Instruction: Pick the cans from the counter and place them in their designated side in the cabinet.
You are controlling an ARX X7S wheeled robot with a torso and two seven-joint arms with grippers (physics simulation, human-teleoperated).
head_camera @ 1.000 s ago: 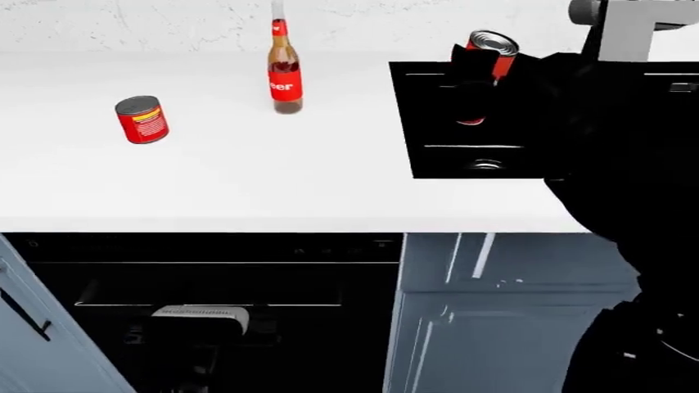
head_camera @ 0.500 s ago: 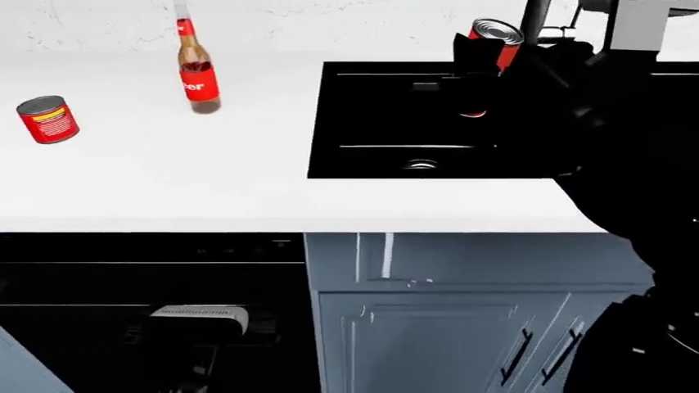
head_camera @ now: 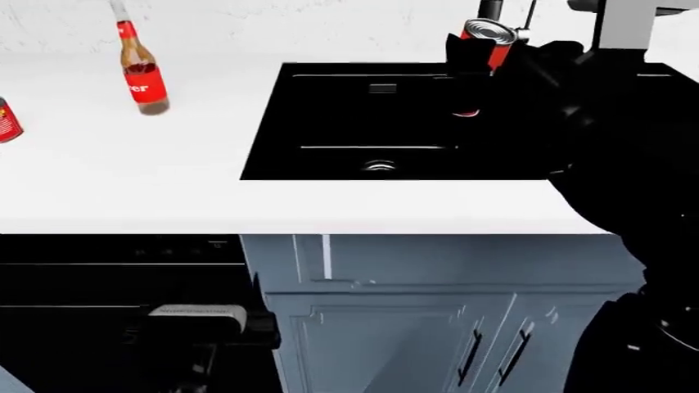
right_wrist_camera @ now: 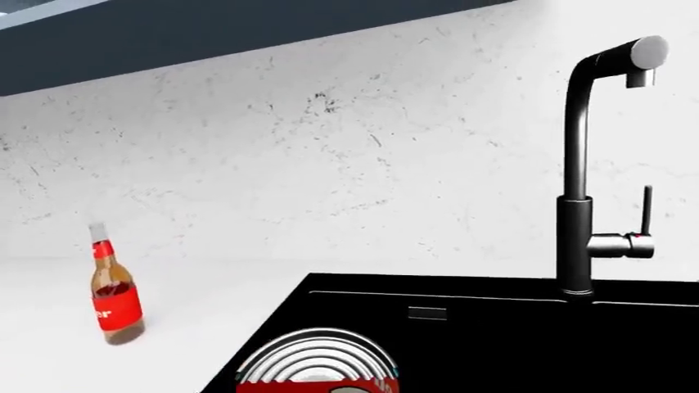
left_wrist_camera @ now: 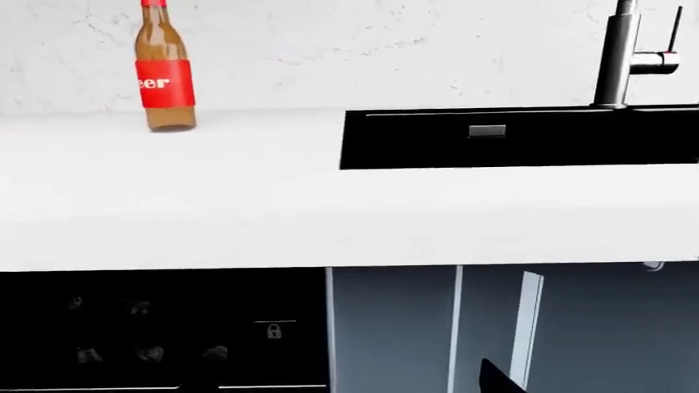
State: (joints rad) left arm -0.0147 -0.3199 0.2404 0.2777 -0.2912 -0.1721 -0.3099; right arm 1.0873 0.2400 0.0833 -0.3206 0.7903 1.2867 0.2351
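Red at the far left edge of the head view marks 1 squat red-labelled can with a yellow stripe (head_camera: 5, 121) waiting on the broad white counter (head_camera: 131, 188), with the brown long-necked glass bottle (head_camera: 137, 70) upright nearby, not part of the job. Lower left, the left gripper (head_camera: 196, 323) hangs below counter height; I cannot tell whether its fingers are parted. Over the black double sink (head_camera: 327, 155), by the black tap (right_wrist_camera: 584, 164), the right gripper (head_camera: 472, 78) is clamped on the taller red-labelled can (head_camera: 486, 41), held high, probably for carrying to the cabinet.
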